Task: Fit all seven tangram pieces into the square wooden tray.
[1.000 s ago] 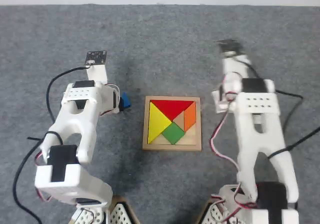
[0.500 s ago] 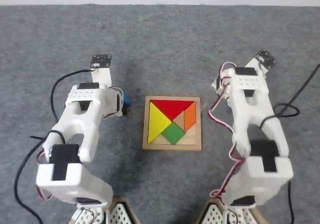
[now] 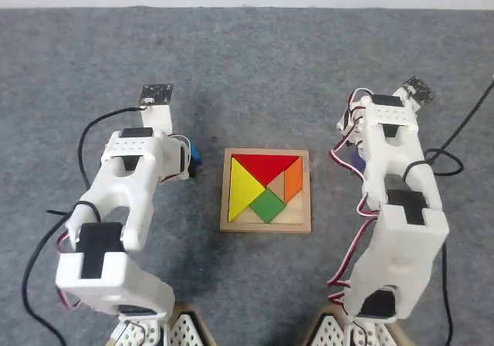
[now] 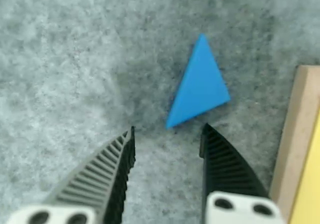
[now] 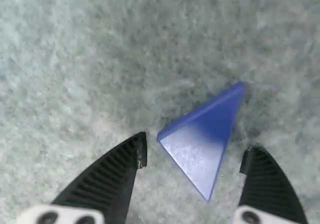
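Two arms flank the square wooden tray (image 3: 266, 228), which lies flat on grey carpet (image 3: 255, 76), one arm to each side of it. Four coloured pieces sit inside the tray: a red triangle (image 3: 265, 165) along its far edge, a yellow triangle (image 3: 242, 189) against its left edge, a green square (image 3: 268, 204) near its middle, and an orange parallelogram (image 3: 293, 182) by its right edge. A small tan triangular patch (image 3: 276, 185) shows among them; piece or bare floor, cannot tell. Bare wood runs along the tray's near edge. A light blue triangle (image 4: 200, 84) lies on the carpet just off the tray's left rim, apart from it and partly under the left arm in the high view. The left gripper (image 4: 168, 129) hangs over it with jaws spread and nothing held; the triangle's nearest corner points into the gap between the tips, and the rest lies beyond them. A darker blue triangle (image 5: 205, 134) lies on the carpet off the tray's right side, farther from the rim. The right gripper (image 5: 195, 146) is over it, jaws wide apart and gripping nothing, one fingertip on either side of the piece; contact with it cannot be made out.
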